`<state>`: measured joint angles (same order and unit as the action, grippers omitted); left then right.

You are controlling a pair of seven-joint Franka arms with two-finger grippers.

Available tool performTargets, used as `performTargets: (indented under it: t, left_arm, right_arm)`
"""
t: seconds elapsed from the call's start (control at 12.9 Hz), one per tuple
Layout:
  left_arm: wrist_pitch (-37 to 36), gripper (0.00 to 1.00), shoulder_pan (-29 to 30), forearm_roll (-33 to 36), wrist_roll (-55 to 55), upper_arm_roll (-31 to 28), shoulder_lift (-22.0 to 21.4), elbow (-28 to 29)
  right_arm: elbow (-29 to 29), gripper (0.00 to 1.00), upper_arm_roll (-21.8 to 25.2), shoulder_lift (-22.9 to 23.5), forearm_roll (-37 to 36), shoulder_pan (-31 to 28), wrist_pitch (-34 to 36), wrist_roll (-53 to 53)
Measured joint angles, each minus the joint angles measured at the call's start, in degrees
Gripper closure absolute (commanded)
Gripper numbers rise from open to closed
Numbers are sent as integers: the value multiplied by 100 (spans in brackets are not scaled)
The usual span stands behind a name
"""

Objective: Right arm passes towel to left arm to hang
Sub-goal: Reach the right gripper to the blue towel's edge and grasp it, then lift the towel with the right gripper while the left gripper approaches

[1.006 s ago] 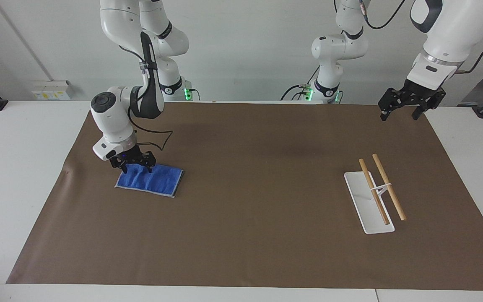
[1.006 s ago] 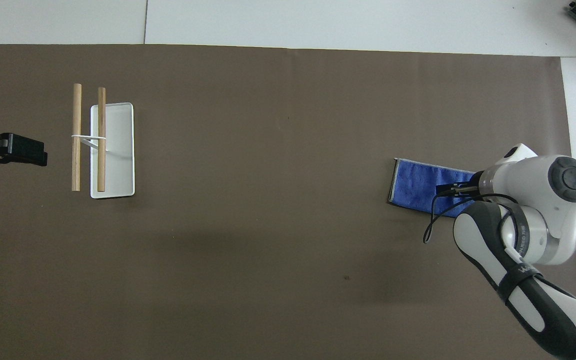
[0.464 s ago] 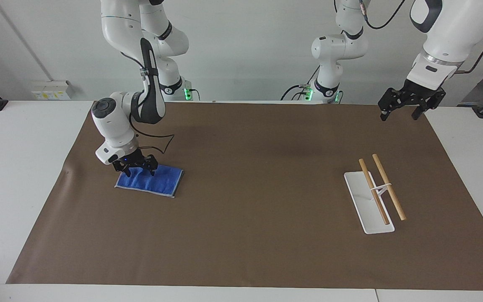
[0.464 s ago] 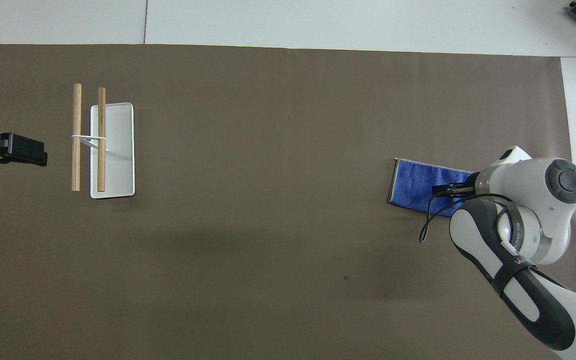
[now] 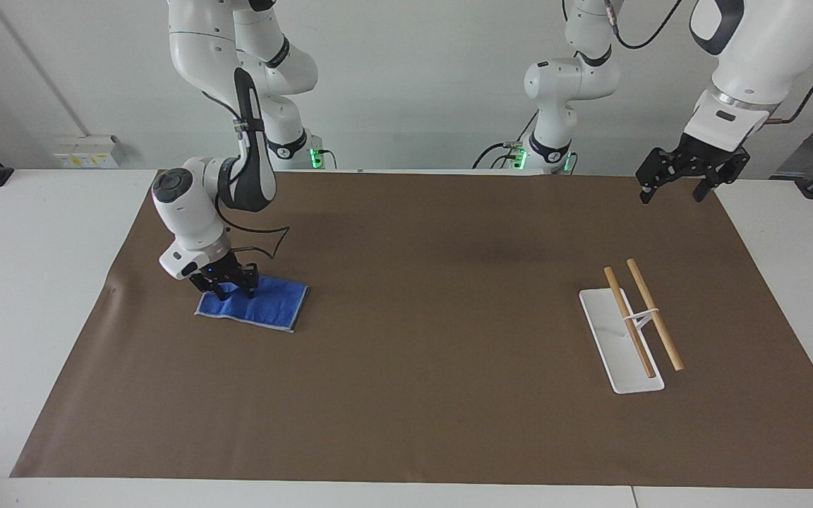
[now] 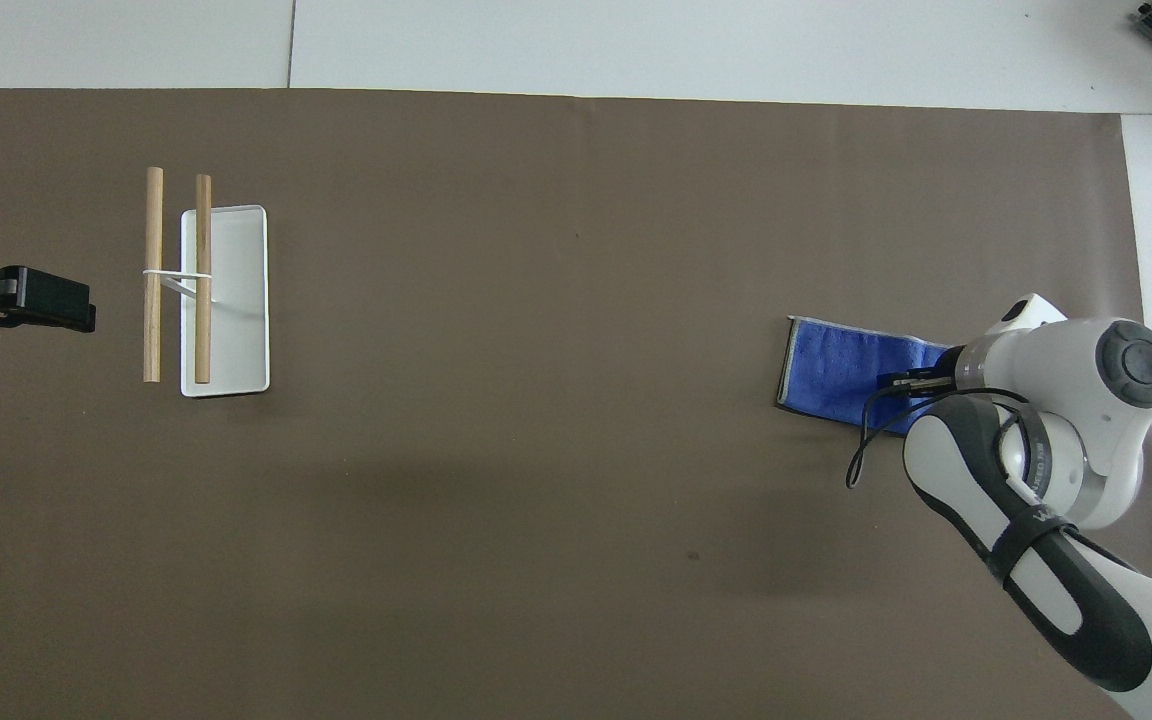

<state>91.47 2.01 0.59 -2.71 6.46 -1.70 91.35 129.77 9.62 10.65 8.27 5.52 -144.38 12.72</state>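
Brown mat (image 5: 406,395): towel (image 5: 265,307) under right end effector (image 5: 226,288).

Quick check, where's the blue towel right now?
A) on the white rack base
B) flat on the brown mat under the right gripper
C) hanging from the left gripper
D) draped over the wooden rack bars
B: the towel lies flat on the brown mat with the right gripper down on its end, while the left gripper waits in the air near the rack.
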Motion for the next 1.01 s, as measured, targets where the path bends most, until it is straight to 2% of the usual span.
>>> performTargets:
  t: [0.31, 0.62, 0.85, 1.01]
  left_arm:
    - [0, 0, -1, 0, 0, 1, 0, 0]
    - [0, 0, 0, 0, -1, -4, 0, 1]
    - [0, 0, 0, 0, -19, -5, 0, 26]
    - [0, 0, 1, 0, -160, -6, 0, 34]
  right_arm:
    - [-85, 100, -14, -22, 378, 20, 79, 13]
    - [-752, 100, -97, -275, 419, 61, 1005, -102]
    - [-1515, 100, -502, -529, 427, 96, 1790, -1061]
    - [-2020, 100, -932, -551, 510, 112, 2019, -1867]
